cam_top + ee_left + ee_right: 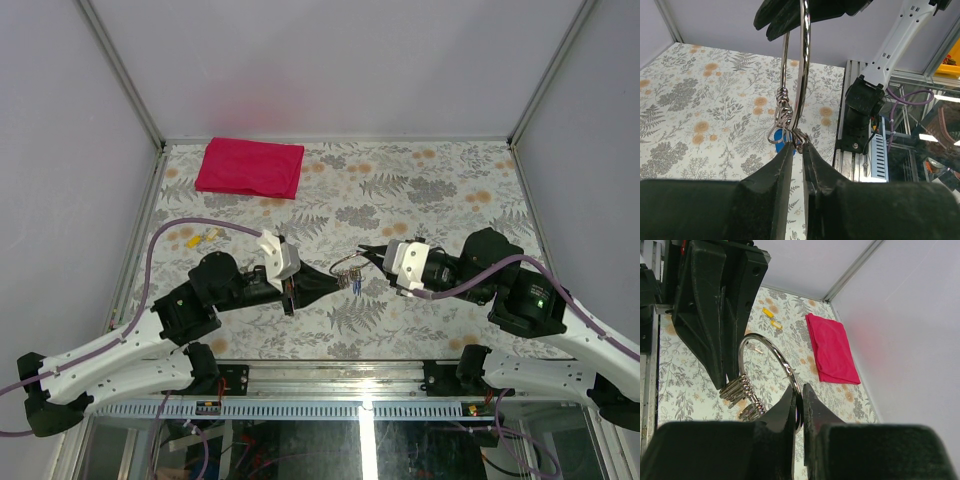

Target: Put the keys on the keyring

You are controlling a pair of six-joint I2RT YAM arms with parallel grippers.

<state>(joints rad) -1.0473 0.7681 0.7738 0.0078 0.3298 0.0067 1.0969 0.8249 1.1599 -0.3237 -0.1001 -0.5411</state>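
The keyring (pixel 348 267) hangs above the middle of the bench (pixel 440 190), held between both arms. The left pincer (pixel 333 279) reaches in from 8 o'clock and the right pincer (pixel 368 256) from 3 o'clock.

In the right wrist view the right pincer (pixel 797 392) is closed tight on the wire of the large loop (pixel 767 347). At 9 o'clock of it the left pincer (pixel 727 385) meets the small rings (pixel 742 390) bunched on the loop.

The left wrist view shows the left pincer (pixel 799 150) nearly shut, with only a thin slit between its fingers (pixel 775 175). It nips the keyring (pixel 802 70) at the loop's lowest point. The keys (pixel 357 285) show as blue specks just under the keyring, at 5 o'clock of it. Whether they are threaded on cannot be told.

A folded red cloth (pixel 250 167) lies at 11 o'clock on the bench, and small yellow pieces (pixel 200 238) lie at 9 o'clock.
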